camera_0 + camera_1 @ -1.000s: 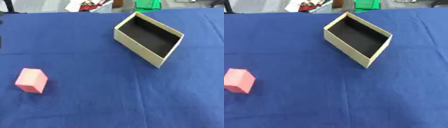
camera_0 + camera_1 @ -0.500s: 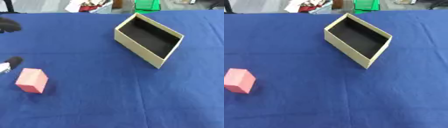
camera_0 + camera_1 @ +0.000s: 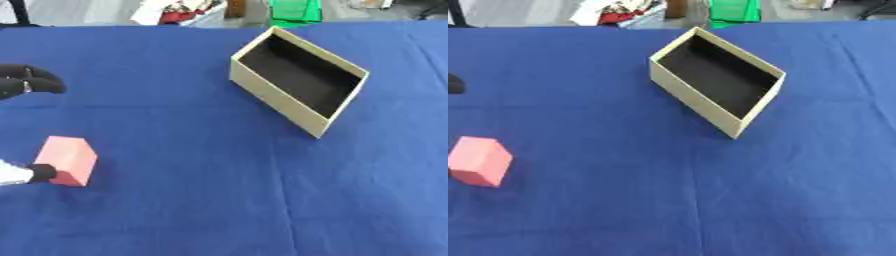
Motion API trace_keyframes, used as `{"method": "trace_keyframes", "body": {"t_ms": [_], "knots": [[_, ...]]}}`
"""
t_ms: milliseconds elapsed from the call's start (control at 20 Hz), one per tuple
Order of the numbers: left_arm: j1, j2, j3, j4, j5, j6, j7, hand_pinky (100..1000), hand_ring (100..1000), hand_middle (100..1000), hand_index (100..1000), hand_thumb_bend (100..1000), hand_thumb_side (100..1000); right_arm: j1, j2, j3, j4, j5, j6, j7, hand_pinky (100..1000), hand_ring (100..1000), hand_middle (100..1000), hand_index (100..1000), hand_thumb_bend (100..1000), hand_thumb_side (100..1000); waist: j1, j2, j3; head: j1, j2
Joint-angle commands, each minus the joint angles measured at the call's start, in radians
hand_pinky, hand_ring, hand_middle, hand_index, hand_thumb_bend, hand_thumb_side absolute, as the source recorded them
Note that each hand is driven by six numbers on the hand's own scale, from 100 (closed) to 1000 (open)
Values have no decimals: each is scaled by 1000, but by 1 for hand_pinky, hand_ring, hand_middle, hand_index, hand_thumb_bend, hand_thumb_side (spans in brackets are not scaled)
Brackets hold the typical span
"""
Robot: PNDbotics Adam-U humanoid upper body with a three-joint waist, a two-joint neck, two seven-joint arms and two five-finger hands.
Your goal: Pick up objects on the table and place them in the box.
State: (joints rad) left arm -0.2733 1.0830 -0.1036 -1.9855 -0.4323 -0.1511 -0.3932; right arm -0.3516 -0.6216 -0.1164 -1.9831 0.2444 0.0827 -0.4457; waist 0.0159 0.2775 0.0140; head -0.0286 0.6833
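Box [image 3: 302,82]: tan, open, nothing in it, far centre-right on the blue counter [image 3: 192,210]. Pink block [image 3: 68,160]: near left on the counter, well apart from the box, not yet lifted or placed. Left robot hand [image 3: 26,85]: at the left edge, fingers and thumb spread either side of the block, one black tip touching its near-left face; right robot hand out of sight.

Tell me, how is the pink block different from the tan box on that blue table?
The pink block is small and solid; the tan box is much larger, open-topped, with a dark, empty inside. The block lies near the table's left edge, with a robot hand around it, one fingertip at its lower corner; the box sits farther back, untouched. Both are box-shaped, turned askew on the blue cloth.
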Motion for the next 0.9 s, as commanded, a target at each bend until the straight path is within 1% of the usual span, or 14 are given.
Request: {"method": "trace_keyframes", "body": {"t_ms": [50,100,200,300,400,550,700,900], "knots": [[-13,41,0,-15,-17,14,-50,798,831,866,931,617,531,-10,-22,-5,-9,-1,-1,2,809,790,787,827,100,947,0,-19,-1,3,-14],[-14,39,-4,-15,-18,20,-65,799,833,869,940,599,518,-10,-22,-5,-9,-1,-1,2,809,790,787,828,100,947,0,-19,-2,4,-15],[-16,36,-11,-15,-8,37,-95,801,838,879,956,572,519,-10,-21,-4,-10,-1,0,3,809,789,787,827,100,948,0,-18,-3,5,-16],[-18,33,-15,-13,7,64,-126,796,835,880,958,547,509,-10,-21,-4,-9,-1,0,3,809,790,787,827,100,948,0,-17,-4,5,-17],[-25,30,-17,-11,21,94,-157,792,832,884,959,539,519,-10,-21,-4,-10,-1,1,4,809,790,787,827,100,949,0,-17,-5,6,-18],[-42,24,-26,3,38,130,-205,793,837,897,966,545,526,-11,-20,-3,-10,-1,1,4,809,790,787,827,100,949,1,-16,-6,8,-18],[-61,18,-29,29,48,158,-253,825,858,908,978,567,516,-10,-19,-3,-10,-1,1,5,809,790,787,827,100,949,2,-14,-8,10,-19],[-87,11,-36,63,36,169,-288,831,863,898,970,591,530,-9,-18,-3,-10,-2,2,5,809,790,787,827,100,950,2,-13,-10,12,-18]]}}
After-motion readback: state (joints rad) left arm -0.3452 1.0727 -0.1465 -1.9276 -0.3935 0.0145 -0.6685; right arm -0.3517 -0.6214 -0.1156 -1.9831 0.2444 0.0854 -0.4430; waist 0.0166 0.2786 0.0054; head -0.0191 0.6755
